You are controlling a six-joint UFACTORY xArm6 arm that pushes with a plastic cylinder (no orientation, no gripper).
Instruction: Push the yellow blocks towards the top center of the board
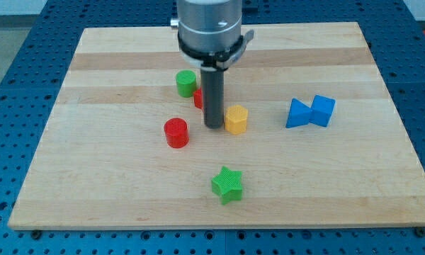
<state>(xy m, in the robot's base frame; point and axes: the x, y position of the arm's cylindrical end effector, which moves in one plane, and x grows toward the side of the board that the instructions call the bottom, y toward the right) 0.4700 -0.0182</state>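
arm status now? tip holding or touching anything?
No gripper: my tip holds nothing, resting on the board just to the view's left of the yellow block, close or touching; contact cannot be told.

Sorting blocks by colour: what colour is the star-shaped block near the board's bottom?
Green: the star block, clearest in the camera view.

Laboratory or robotics test bench: a pale wooden board lies on a blue perforated mounting table, its regular grid of fixing holes visible around the board's edges.
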